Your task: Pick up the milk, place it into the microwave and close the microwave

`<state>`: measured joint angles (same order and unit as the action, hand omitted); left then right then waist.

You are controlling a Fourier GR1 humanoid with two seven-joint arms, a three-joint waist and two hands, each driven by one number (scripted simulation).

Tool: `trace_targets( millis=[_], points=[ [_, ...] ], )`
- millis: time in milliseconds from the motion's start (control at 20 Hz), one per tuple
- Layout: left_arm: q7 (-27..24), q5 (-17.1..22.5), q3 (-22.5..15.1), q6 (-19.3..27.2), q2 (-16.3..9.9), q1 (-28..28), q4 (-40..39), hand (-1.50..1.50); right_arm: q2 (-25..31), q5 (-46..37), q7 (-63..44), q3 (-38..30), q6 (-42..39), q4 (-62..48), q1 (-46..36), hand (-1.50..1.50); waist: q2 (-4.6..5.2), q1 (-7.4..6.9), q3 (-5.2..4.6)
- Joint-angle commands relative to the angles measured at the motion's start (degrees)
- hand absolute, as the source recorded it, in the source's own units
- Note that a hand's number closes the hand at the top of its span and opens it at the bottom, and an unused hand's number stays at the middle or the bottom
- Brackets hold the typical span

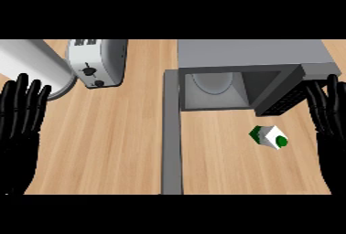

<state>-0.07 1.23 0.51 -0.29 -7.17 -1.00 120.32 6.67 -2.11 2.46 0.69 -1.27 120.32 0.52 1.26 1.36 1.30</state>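
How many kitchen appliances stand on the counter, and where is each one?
2. The toaster stands at the upper left, beside a white cylinder. The microwave stands at the upper right, its door open. Others may lie outside the view.

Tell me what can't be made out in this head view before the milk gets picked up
- Milk carton: its printing is too small to read.
- Microwave: seen from above, so its own roof hides most of the cavity; only part of the turntable shows.
- Toaster: the top band cuts off its far end.
- Left hand and right hand: each is partly cut off by a side edge.
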Motion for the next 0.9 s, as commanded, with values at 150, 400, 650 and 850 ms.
trace_targets(
  millis=[150,400,650,850],
  points=[
    [3.6,3.5,2.1,-2.7,-2.7,2.6,-0.6,-1.5,5.9,13.8,18.0,-5.7,-15.5,0.6,10.0,-1.5,-1.4,-0.01,-1.11],
    [4.3,18.1,7.0,-6.6,-1.3,-0.1,-1.9,-1.5,12.1,23.9,23.8,-7.7,-30.0,0.0,13.7,-1.5,-1.56,-0.47,-1.23],
    [10.1,29.4,13.4,-11.1,-5.8,-5.6,5.1,-1.5,11.4,21.3,35.4,-13.3,-37.3,-5.9,21.1,-1.5,-1.48,-1.31,-1.26],
    [10.5,31.6,15.0,-12.6,-6.0,-9.3,7.6,-1.5,15.3,24.0,38.9,-21.5,-41.4,-10.6,23.6,-1.5,-1.47,-1.2,-1.24]
  ],
)
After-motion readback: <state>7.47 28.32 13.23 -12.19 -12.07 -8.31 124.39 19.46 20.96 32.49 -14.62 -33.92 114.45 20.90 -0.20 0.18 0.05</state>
